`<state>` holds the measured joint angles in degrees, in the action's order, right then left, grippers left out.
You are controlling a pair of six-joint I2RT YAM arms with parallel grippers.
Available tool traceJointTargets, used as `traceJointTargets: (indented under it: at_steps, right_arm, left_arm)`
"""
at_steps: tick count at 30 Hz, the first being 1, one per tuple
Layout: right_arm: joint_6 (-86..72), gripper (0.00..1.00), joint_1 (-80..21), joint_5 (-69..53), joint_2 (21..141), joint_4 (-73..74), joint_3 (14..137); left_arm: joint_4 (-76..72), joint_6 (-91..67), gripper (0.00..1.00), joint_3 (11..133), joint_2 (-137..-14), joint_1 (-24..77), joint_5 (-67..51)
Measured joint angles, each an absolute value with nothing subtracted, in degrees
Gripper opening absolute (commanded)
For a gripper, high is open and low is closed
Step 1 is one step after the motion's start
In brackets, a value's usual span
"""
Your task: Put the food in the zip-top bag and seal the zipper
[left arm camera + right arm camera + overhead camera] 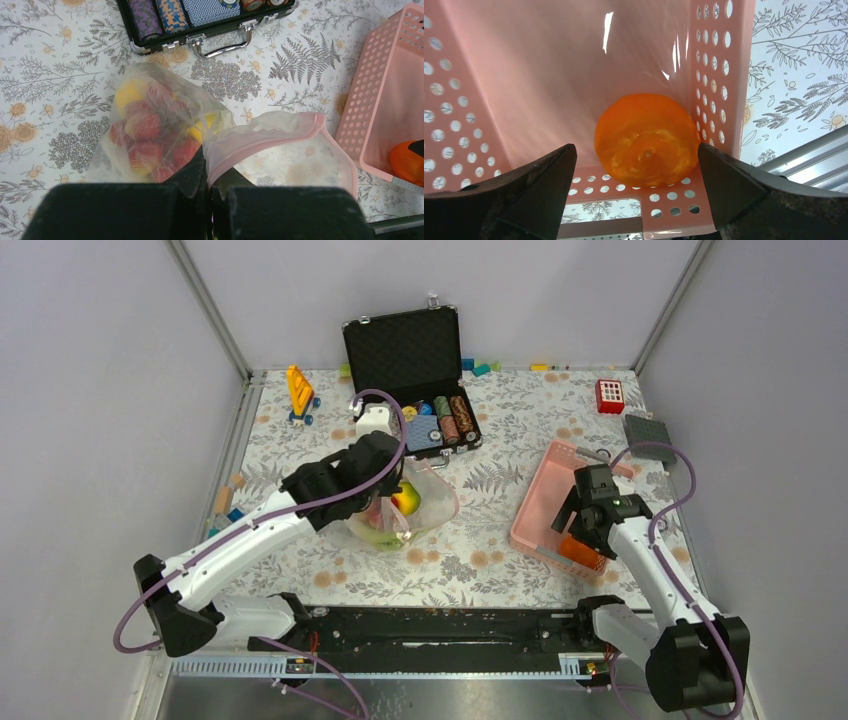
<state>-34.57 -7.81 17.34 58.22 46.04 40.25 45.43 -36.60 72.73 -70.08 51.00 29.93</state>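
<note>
Left claw (209, 172): closed, pinching a fold of clear plastic at the edge of the zip-top bag (165, 125), right beside its mouth.
Zip-top bag: crumpled on the table (490, 480), bulging on the side left of the pinch, with its mouth gaping toward the right.
Zipper (320, 122): the pink strip stands open, its two sides bowed apart in a wide loop.
Food in the bag: a cluster of red pieces (145, 140) and a yellow lemon (127, 92) show through the plastic; the top view also shows a green-and-yellow piece that cannot be named.
Right claw (635, 150): open, fingers spread on either side of the orange (646, 140), and no contact with it shows.
Orange: outside the bag, lying in the near corner of the pink basket (524, 75), against its perforated wall.
Basket: on the table to the right of the bag, apart from it.
Case (420, 370): black, with its lid raised and stacked chips (172, 15) inside, just behind the bag.
</note>
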Motion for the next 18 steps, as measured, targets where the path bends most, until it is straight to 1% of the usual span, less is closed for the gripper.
traceJointTargets:
  at_steps: [11,15,18]
  right_arm:
    - [-35.35,1.00,-7.79,15.53,62.48,43.79,36.12]
    - [-35.70,0.91,-7.75,14.28,64.77,41.30,34.98]
    - [-35.90,0.82,-7.75,14.04,65.23,40.27,34.92]
  left_arm:
    - [45.30,-36.45,0.00,72.47,-70.26,50.33,28.45]
    - [45.30,-36.45,0.00,72.47,-70.26,50.28,28.14]
    - [45.30,-36.42,0.00,72.47,-70.26,50.24,27.70]
